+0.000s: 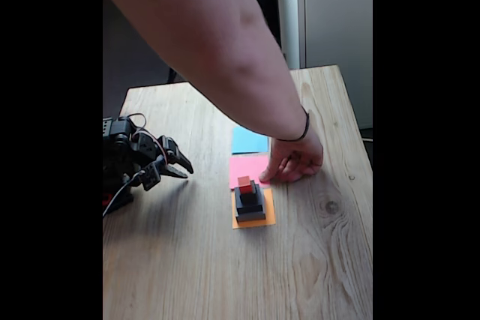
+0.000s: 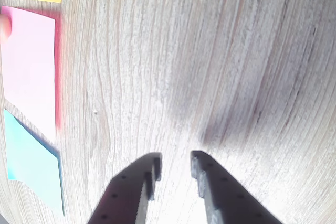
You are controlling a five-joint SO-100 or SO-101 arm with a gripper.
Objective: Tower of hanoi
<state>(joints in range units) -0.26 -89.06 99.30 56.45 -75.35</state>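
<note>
A stepped tower of hanoi (image 1: pixel 250 201) is seen standing upright on an orange paper square (image 1: pixel 255 219) near the middle of a wooden table (image 1: pixel 225 275) in the fixed view, its long axis vertical and its narrow end pointing up. The stack is capped by a tiny red cube (image 1: pixel 244 183), below which dark square blocks (image 1: pixel 250 206) widen downward; the separate layers cannot be told apart at this sharpness. At 12 o'clock from the tower, a pink paper square (image 1: pixel 246 166) is laid touching the orange one, and a blue paper square (image 1: pixel 247 141) lies beyond it, the 3 sheets forming a row running away from the camera.

A person's hand (image 1: pixel 296 161) is pressed on the table at 2 o'clock from the tower, fingertips at the pink sheet's edge, with a dark band (image 1: pixel 304 127) worn at the wrist.

The black gripper (image 1: pixel 184 170) is held low at 9 o'clock from the tower, well apart from it, pointing toward the sheets. In the wrist view the gripper (image 2: pixel 174 167) is shown with its jaws parted by a narrow gap and nothing between them, over bare wood. No containers, labels or readable writing are shown.
</note>
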